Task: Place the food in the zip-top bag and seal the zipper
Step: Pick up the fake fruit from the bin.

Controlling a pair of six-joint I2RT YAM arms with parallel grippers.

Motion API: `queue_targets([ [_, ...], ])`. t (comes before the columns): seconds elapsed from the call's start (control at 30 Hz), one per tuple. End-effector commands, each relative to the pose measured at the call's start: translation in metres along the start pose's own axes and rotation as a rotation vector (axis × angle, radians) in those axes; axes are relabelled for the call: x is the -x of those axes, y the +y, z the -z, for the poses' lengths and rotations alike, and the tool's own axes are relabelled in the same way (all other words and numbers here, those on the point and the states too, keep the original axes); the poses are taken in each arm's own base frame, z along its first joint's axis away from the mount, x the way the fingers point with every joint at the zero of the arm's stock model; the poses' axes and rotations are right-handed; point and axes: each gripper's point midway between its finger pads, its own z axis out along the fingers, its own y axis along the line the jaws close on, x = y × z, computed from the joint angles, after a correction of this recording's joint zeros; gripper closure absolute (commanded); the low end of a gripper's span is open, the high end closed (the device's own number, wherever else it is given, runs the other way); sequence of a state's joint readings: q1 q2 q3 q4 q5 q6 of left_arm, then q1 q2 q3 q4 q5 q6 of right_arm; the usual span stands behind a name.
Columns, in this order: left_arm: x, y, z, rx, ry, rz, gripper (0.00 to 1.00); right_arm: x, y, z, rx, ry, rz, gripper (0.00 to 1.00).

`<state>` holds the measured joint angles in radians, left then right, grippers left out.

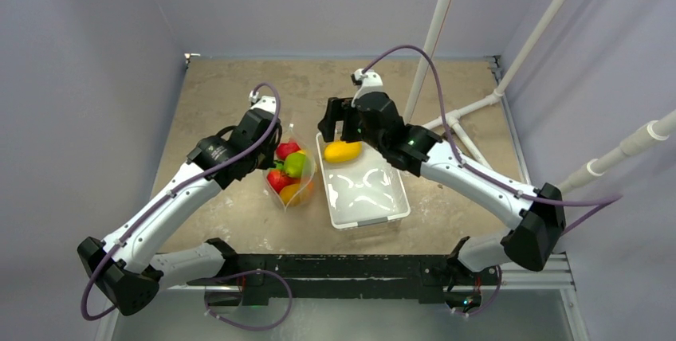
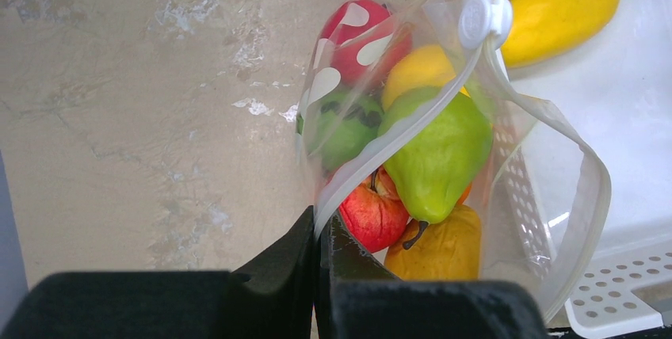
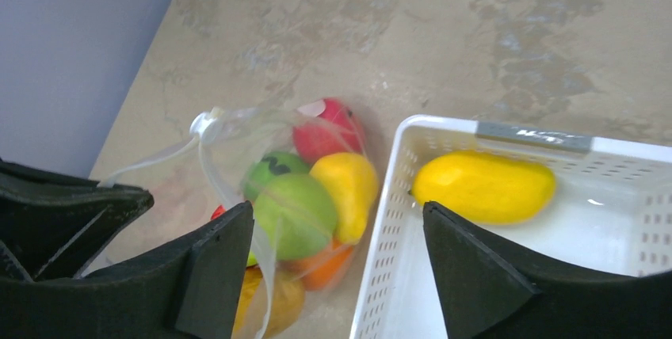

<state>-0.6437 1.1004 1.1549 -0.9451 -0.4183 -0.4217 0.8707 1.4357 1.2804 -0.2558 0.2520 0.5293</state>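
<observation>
Around the middle of the worktop the zip-top bag (image 2: 349,78) stands just beside the white tray (image 1: 375,217), on the side toward the left edge. Most of the food, a green pear (image 2: 440,157) among it, is piled inside. The left gripper (image 2: 318,224) is clamped tight on the zipper (image 2: 400,129), holding the mouth open. Toward the far edge, one yellow fruit (image 3: 483,187) lies at the tray's far end. The right gripper (image 3: 337,212) hangs over it, spread wide and empty. The likely risks are the glossy fruit squirting out of the pinch, a finger catching the tray wall, or the fruit snagging the slack lip and tugging the strip free.
</observation>
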Motion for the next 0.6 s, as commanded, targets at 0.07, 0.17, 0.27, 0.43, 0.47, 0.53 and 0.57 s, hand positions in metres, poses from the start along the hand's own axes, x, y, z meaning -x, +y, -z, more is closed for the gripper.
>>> queue_targets([
  [0.07, 0.023, -0.006, 0.005, -0.024, -0.063, -0.002, 1.0, 0.01, -0.032, 0.008, -0.052, -0.048, -0.041, 0.02],
  [0.17, 0.023, -0.007, 0.003, -0.027, -0.063, -0.002, 1.0, -0.001, -0.039, 0.004, -0.046, -0.023, -0.068, 0.01],
  [0.27, 0.022, -0.008, 0.002, -0.031, -0.064, -0.001, 1.0, -0.009, -0.044, 0.0, -0.049, -0.023, -0.124, 0.01],
  [0.43, 0.021, -0.01, 0.0, -0.039, -0.059, -0.004, 1.0, -0.027, -0.048, -0.007, -0.027, -0.017, -0.209, 0.01],
  [0.47, 0.021, -0.01, 0.0, -0.038, -0.061, -0.005, 1.0, -0.03, -0.046, -0.009, -0.01, -0.013, -0.227, 0.01],
  [0.53, 0.021, -0.01, 0.001, -0.04, -0.063, -0.006, 1.0, -0.04, -0.046, -0.014, 0.0, -0.001, -0.268, 0.01],
  [0.57, 0.021, -0.01, 0.002, -0.04, -0.063, -0.006, 1.0, -0.046, -0.048, -0.016, -0.007, 0.011, -0.288, 0.01],
])
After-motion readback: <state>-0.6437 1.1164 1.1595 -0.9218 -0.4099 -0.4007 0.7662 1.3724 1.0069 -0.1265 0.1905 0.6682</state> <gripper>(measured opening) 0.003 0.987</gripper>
